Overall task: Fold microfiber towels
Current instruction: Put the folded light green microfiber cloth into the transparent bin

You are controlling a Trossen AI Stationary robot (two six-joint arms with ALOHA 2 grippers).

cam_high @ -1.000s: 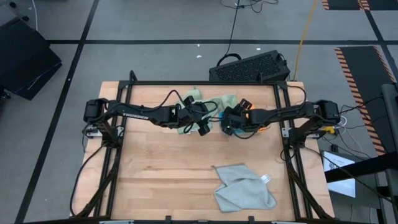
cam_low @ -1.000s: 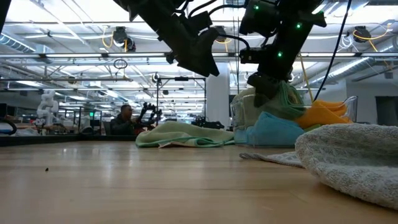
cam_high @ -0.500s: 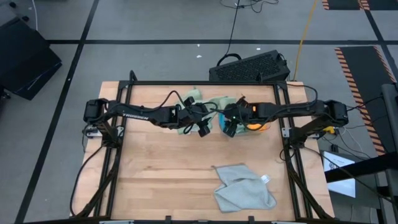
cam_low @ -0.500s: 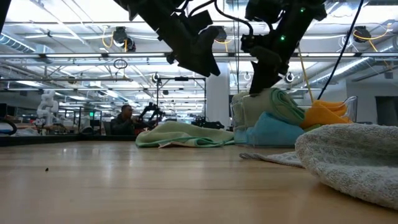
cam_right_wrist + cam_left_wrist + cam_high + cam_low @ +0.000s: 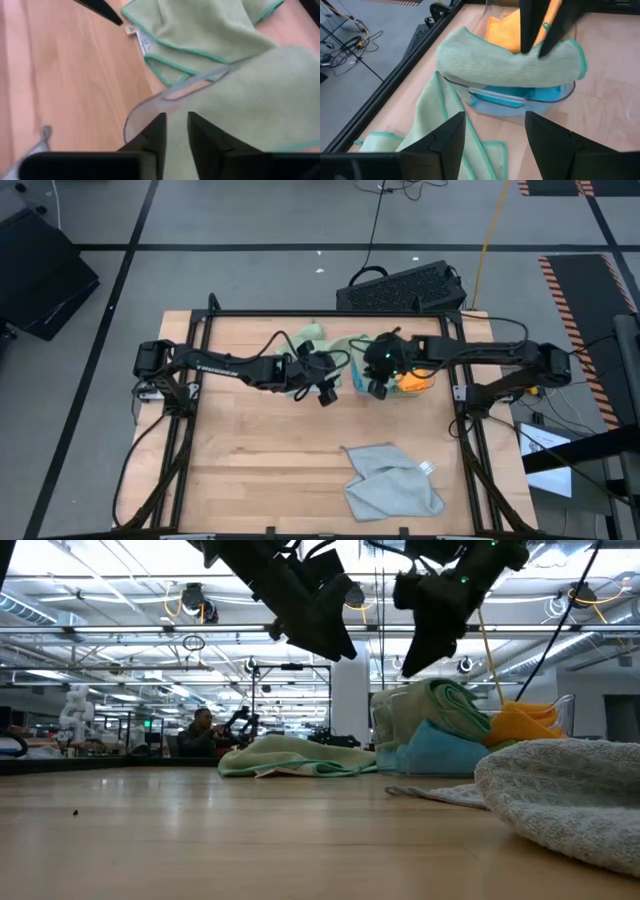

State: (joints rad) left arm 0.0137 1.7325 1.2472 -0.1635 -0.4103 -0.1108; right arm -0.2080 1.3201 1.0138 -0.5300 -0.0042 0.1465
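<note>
A clear tray (image 5: 520, 107) at the far middle holds a folded sage green towel (image 5: 430, 705) lying on a blue towel (image 5: 440, 750), with an orange towel (image 5: 520, 725) behind them. A second pale green towel (image 5: 440, 120) lies loose on the table left of the tray. A grey towel (image 5: 393, 483) lies crumpled near the front edge. My left gripper (image 5: 325, 388) hangs open above the loose green towel. My right gripper (image 5: 415, 652) hangs above the tray's pile, clear of it. Its fingers (image 5: 160, 132) stand a narrow gap apart with nothing between them.
A black case (image 5: 400, 287) lies on the floor beyond the table's far edge. Bare wood stretches across the table's near left half. The arms' frame rails run along both table sides.
My right gripper has risen off the folded sage towel on the tray's pile and tipped from pointing steeply down to a slant. The towel stays on the pile.
</note>
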